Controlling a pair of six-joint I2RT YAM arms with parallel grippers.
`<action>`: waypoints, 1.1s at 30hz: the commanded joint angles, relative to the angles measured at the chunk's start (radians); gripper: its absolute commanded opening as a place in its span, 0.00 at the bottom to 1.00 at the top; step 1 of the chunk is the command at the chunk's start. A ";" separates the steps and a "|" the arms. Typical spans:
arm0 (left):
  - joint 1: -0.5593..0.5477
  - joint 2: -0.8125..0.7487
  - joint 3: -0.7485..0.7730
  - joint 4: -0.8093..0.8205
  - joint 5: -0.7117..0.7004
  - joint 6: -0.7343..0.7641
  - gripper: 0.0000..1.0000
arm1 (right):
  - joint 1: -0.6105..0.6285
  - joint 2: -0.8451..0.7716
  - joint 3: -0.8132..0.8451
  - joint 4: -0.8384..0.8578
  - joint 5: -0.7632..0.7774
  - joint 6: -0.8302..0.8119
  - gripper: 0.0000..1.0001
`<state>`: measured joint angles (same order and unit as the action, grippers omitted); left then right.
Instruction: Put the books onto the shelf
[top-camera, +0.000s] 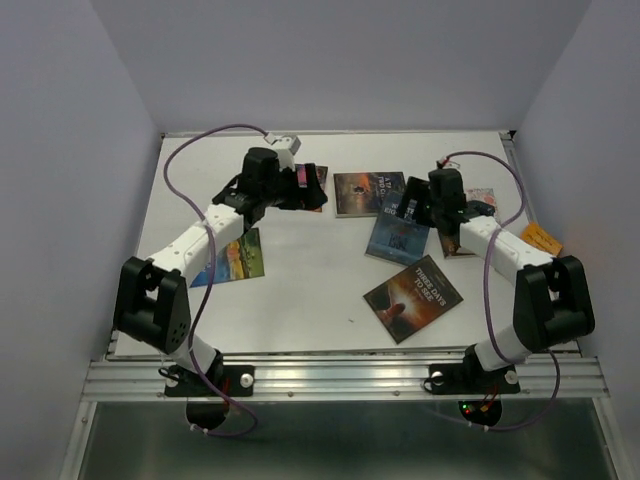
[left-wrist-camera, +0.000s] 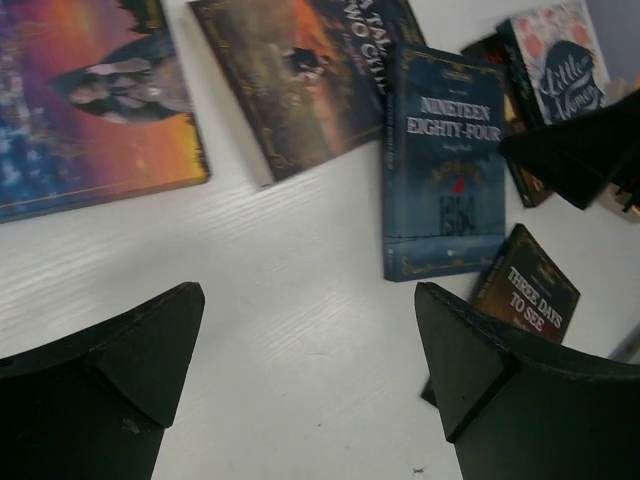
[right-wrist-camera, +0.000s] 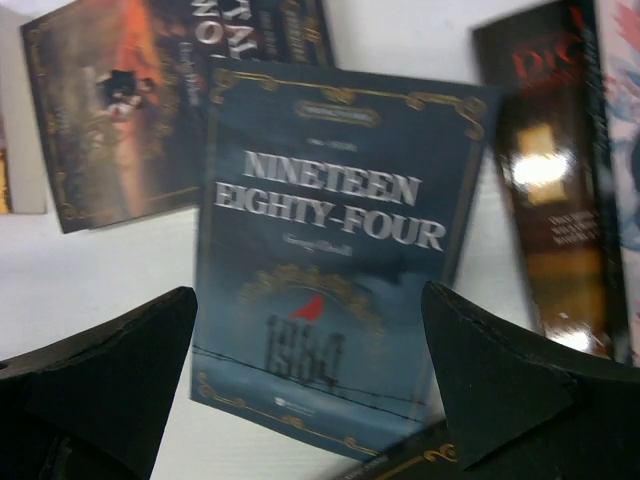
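Several books lie flat on the white table (top-camera: 300, 290). A dark blue book (right-wrist-camera: 330, 250) titled Nineteen Eighty-Four lies right under my right gripper (right-wrist-camera: 308, 300), which hovers open over its lower half. My left gripper (left-wrist-camera: 308, 300) is open above bare table, with a blue-and-orange book (left-wrist-camera: 90, 100) and a brown book (left-wrist-camera: 300, 80) beyond its fingers. From above, the left gripper (top-camera: 300, 187) is at the back left and the right gripper (top-camera: 412, 210) at the back right. A brown "Three Days to See" book (top-camera: 412, 297) lies nearer the front. The shelf is out of view.
A colourful book (top-camera: 232, 257) lies under the left forearm. A dark book (right-wrist-camera: 545, 200) and a pink-covered book (left-wrist-camera: 560, 60) sit at the right. An orange item (top-camera: 540, 238) rests at the table's right edge. Grey walls enclose three sides.
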<state>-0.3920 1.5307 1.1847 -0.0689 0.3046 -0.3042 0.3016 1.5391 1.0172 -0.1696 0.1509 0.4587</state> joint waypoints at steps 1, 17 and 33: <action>-0.080 0.068 0.016 0.119 0.099 0.028 0.99 | -0.096 -0.096 -0.124 0.088 -0.091 0.058 1.00; -0.258 0.555 0.383 0.081 0.180 0.046 0.99 | -0.194 0.065 -0.193 0.216 -0.278 0.066 0.88; -0.292 0.830 0.625 0.018 0.214 0.013 0.99 | -0.194 0.076 -0.264 0.281 -0.356 0.032 0.56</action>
<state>-0.6781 2.3257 1.7725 -0.0261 0.4824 -0.2790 0.1108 1.6154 0.7692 0.0677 -0.1421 0.5034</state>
